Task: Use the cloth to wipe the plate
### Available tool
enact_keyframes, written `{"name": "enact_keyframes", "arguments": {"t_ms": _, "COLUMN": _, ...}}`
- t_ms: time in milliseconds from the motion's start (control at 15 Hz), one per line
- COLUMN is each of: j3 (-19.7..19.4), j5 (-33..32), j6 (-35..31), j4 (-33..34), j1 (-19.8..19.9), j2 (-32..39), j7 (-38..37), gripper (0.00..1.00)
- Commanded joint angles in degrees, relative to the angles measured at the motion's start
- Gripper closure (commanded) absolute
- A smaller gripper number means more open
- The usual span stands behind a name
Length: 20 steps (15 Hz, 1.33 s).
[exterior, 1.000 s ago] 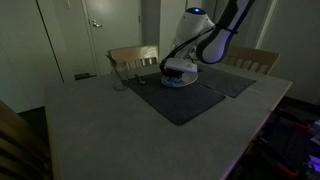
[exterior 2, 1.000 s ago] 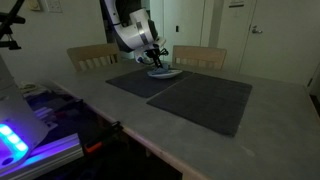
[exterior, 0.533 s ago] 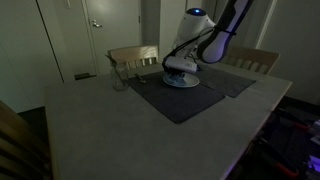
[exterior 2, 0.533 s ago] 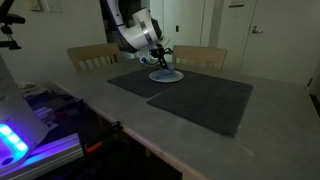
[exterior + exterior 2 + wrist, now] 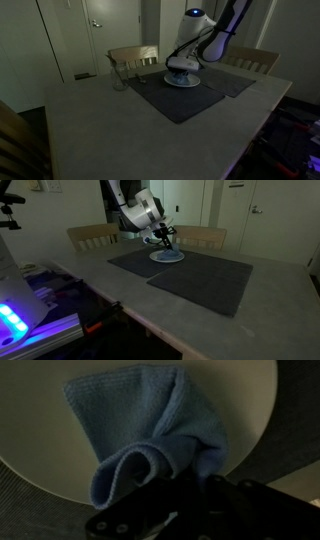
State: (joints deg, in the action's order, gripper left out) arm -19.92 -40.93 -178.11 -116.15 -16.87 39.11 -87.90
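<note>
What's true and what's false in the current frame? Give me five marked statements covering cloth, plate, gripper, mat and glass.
1. A blue cloth lies on the plate. True.
2. The plate sits directly on the bare table. False: it sits on a dark placemat.
3. The gripper is over the plate with one end of the cloth bunched up in it. True.
4. The cloth covers the whole plate. False: the wrist view shows bare plate to the left of the cloth and above it.
5. A glass stands on the plate. False: in an exterior view the glass stands near the mat's corner, apart from the plate.
</note>
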Motion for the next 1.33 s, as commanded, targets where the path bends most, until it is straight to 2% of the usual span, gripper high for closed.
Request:
{"name": "enact_keyframes", "arguments": {"t_ms": 0, "j3": -0.8, "j5": 0.3, "j6": 6.3, "j4": 0.9, "j1": -1.1, "j2": 0.5, "j7": 0.1, "gripper": 0.98}}
{"name": "enact_keyframes", "arguments": {"t_ms": 400, "j3": 1.6, "j5": 1.0, "j6": 16.5, "j4": 2.0, "j1": -0.9, "j2": -0.3, "j7": 2.8, "gripper": 0.98}}
{"name": "enact_keyframes", "arguments": {"t_ms": 600, "j3": 3.5, "j5": 4.5, "j6": 19.4, "j4": 2.2, "j1": -0.1, "j2": -0.6, "j7": 7.6, "gripper": 0.98}}
{"name": "enact_keyframes", "arguments": {"t_ms": 933, "j3": 9.5, "j5": 15.0, "j6": 20.8, "j4": 2.3, "j1": 4.4, "j2": -1.3, "j7": 20.3, "gripper": 0.98}}
{"name": "enact_keyframes", "arguments": {"t_ms": 1267, "j3": 11.5, "j5": 25.3, "j6": 23.0, "j4": 3.2, "j1": 5.9, "j2": -1.4, "j7": 30.5, "gripper": 0.98}}
